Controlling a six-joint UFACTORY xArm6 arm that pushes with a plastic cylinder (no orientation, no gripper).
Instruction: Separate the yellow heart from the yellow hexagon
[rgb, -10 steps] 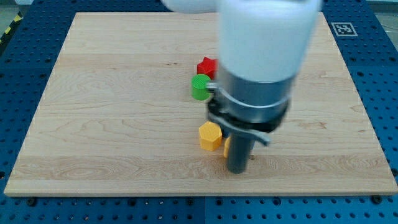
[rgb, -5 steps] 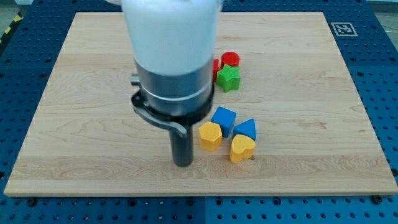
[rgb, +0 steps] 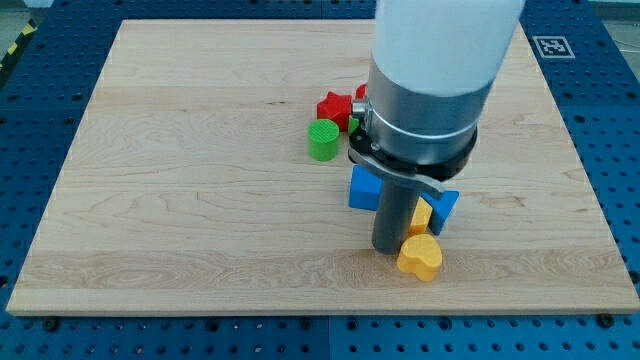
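Observation:
The yellow heart (rgb: 420, 257) lies near the view's bottom, just right of my tip (rgb: 388, 248), touching it or nearly so. The yellow hexagon (rgb: 421, 215) is mostly hidden behind the rod; only a sliver shows above the heart, against the blue triangle (rgb: 445, 205). No gap of board separates the heart from the hexagon. My tip stands at the lower left of the hexagon and left of the heart.
A blue cube (rgb: 364, 188) sits just left of the rod. A green cylinder (rgb: 323, 140) and a red star (rgb: 333, 106) lie above it. A red block (rgb: 360, 92) and a green block (rgb: 354, 121) peek out behind the arm.
My tip has swung to the right, still left of the yellow hexagon. The heart now lies lower and farther right, and the hexagon has shifted right behind the rod.

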